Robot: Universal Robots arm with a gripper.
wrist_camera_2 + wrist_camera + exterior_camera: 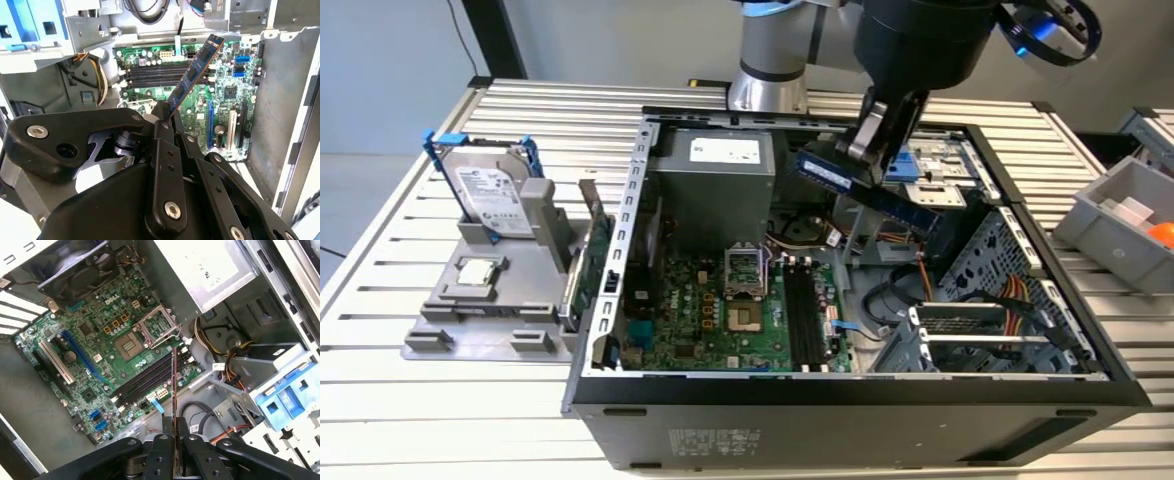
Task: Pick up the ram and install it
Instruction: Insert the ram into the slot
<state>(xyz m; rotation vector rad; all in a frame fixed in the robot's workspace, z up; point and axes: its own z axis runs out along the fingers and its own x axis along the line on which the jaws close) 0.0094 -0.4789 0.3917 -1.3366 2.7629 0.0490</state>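
Slatted metal counter (454, 420) carries an open computer case (854, 425) lying on its side. Inside it you have the green motherboard (707, 320), a grey power supply (714, 175) at the far end and bundled cables towards the exterior view's right. To the exterior view's left, a grey holder (480, 300) stands beside the case with a hard drive (494, 195) upright in it. At the exterior view's right edge, a grey bin (1121, 215) holds an orange object (1161, 232).

Your gripper (867, 150) is clamped on the middle of the ram (881, 195), which hangs in the air above the case's interior and slants down towards the exterior view's right.

The second wrist view gives you the ram's (192, 75) flat blue face with its chips, reaching out from the gripper (167, 117) over the black memory slots (155, 75). The first wrist view gives you the ram (173, 390) edge-on, a thin line rising from the gripper (173, 437) across those slots (145, 377). None of the slots has a stick seated in it.

The arm (774, 60) comes down from above the case's far end, gripper pointing into the case.
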